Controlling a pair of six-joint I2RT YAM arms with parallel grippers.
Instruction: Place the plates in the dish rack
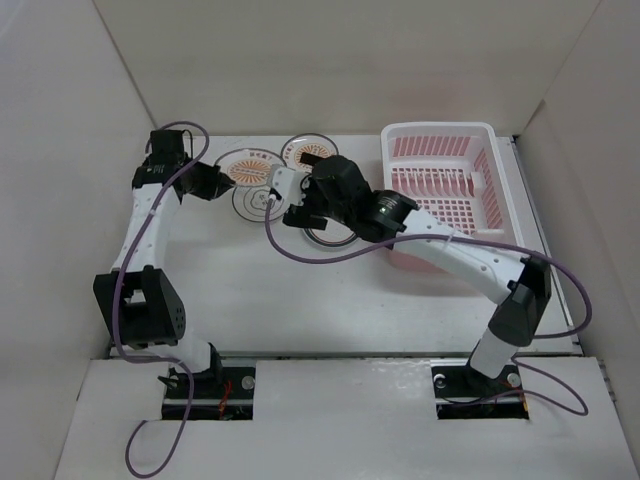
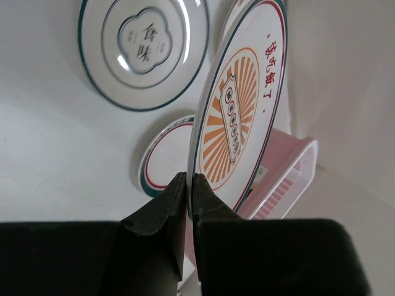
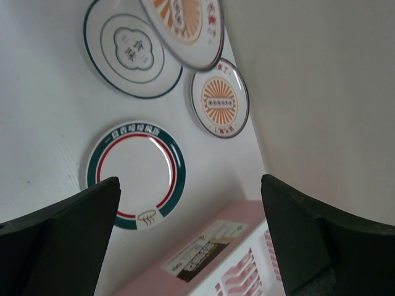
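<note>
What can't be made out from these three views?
- Top external: ringed plate mostly hidden under the right arm.
- Left wrist: dish rack mostly behind the held orange plate; its dividers only partly seen.
- Right wrist: rack interior cut off by the bottom edge and right fingers; held plate cropped at top.

A white surface (image 1: pixel 300 300) sits boxed in by plain pale walls (image 1: pixel 330 60) on three sides, a white board (image 1: pixel 340 420) along its near edge. Lighting seems soft and even.
</note>
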